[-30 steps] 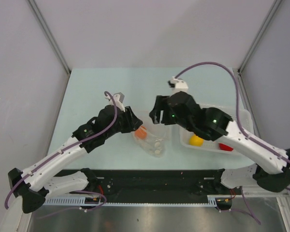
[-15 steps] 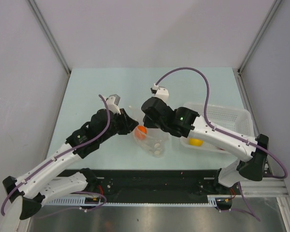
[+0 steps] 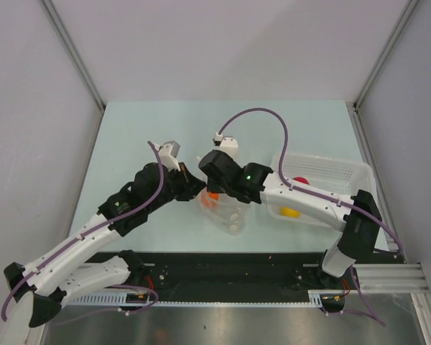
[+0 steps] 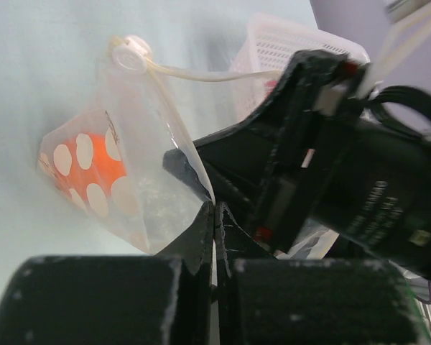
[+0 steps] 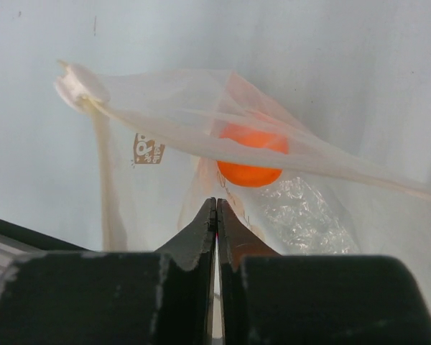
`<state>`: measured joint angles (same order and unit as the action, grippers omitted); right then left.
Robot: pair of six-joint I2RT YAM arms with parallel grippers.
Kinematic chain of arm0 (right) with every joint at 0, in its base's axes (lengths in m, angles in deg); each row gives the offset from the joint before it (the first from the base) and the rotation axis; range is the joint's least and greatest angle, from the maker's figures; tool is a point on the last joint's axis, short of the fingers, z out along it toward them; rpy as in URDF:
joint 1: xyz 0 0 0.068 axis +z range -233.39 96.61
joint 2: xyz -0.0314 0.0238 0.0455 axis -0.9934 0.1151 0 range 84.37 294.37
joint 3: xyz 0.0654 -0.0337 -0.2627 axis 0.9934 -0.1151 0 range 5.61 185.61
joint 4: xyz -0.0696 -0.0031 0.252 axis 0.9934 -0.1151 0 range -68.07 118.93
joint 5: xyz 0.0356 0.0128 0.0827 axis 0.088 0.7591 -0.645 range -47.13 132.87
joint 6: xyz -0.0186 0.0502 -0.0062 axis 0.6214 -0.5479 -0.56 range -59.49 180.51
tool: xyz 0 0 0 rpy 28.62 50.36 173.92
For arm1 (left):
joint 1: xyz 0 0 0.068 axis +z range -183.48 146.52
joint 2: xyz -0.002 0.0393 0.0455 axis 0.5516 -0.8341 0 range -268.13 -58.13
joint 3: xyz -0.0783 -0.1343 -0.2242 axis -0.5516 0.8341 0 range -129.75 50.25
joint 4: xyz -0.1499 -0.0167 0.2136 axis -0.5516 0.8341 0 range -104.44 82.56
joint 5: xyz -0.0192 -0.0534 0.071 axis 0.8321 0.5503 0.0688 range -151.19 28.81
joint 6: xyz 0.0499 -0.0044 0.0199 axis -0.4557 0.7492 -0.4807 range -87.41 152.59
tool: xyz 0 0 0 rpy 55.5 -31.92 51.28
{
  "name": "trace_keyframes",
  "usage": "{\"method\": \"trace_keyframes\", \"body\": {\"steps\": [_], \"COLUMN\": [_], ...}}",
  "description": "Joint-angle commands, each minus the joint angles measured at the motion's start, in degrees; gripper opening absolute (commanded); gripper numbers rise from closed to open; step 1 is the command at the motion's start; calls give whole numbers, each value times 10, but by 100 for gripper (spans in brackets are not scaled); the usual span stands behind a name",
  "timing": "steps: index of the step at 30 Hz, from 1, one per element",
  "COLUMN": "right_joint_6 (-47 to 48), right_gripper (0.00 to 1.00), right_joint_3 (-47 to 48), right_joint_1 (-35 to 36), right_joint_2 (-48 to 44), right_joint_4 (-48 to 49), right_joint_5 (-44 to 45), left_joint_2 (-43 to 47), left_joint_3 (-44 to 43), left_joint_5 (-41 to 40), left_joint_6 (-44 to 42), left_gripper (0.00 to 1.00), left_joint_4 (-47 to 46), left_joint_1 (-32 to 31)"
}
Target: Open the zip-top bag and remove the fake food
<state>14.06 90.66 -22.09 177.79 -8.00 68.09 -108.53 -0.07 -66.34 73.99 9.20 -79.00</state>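
Observation:
The zip-top bag (image 3: 228, 213) lies crumpled at mid-table, clear with white dots (image 4: 108, 169). Inside it shows one piece of fake food, an orange ball (image 3: 211, 195) (image 4: 93, 162) (image 5: 250, 164). My left gripper (image 3: 195, 188) (image 4: 215, 210) meets the bag's upper edge from the left, shut on a fold of its film. My right gripper (image 3: 208, 188) (image 5: 216, 207) faces it from the right, shut and empty, reaching into the bag's mouth toward the orange ball. The two sets of tips are almost touching. The bag's white zip end (image 4: 131, 52) (image 5: 77, 84) sticks out beyond them.
A white perforated basket (image 3: 330, 171) stands at the right with a red ball (image 3: 300, 180) and a yellow ball (image 3: 290, 212) in it. The right arm's black wrist (image 4: 323, 165) fills the right half of the left wrist view.
The right arm swung left from over the basket to the bag's mouth. Both grippers went from open to shut at the bag.

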Motion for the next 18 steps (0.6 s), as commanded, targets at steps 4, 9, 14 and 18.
{"method": "trace_keyframes", "body": {"steps": [4,9,14,18], "right_joint_6": [8,20,25,36], "right_gripper": [4,14,21,21], "right_joint_3": [-81,-125,-142,-153], "right_joint_1": [7,-2,-7,-14], "right_joint_2": [-4,-9,4,13], "right_joint_4": [86,136,155,170], "right_joint_5": [30,4,-15,-31], "left_joint_2": [21,28,48,92], "left_joint_3": [14,28,29,42], "left_joint_5": [15,18,-4,-51], "left_joint_6": [-14,-12,-19,-44], "left_gripper": [1,0,52,68], "left_joint_4": [-27,-37,-21,-4], "left_joint_1": [0,0,0,0]}}
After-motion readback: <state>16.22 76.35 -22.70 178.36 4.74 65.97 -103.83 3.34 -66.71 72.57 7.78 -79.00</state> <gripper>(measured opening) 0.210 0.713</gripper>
